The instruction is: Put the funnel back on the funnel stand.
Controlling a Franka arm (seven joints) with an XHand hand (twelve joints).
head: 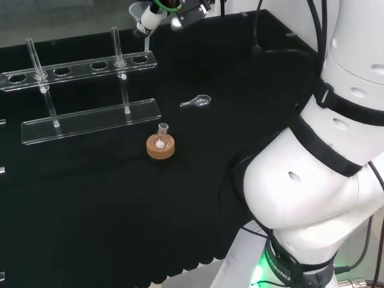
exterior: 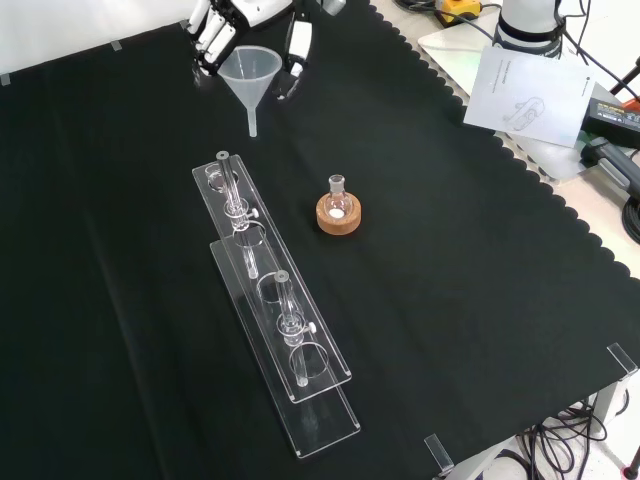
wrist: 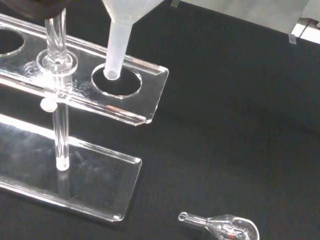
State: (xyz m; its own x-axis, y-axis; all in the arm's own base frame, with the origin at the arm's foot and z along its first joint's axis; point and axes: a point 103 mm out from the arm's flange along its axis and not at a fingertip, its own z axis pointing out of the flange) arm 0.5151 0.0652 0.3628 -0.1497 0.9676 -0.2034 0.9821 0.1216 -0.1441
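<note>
Flask on cork ring (exterior: 338, 212), near | clear stand (exterior: 270, 300), end hole free | funnel (exterior: 249, 76) above that hole, spout down, in hand (exterior: 215, 30) curled round its rim | likely light, slippery plastic; cone rim the place to grip.

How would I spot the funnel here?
Find the long clear funnel stand on the black cloth. Above its far end in the front view, the hand holds the funnel: a milky cone with a narrow stem pointing down, unlike the clear glassware.
</note>
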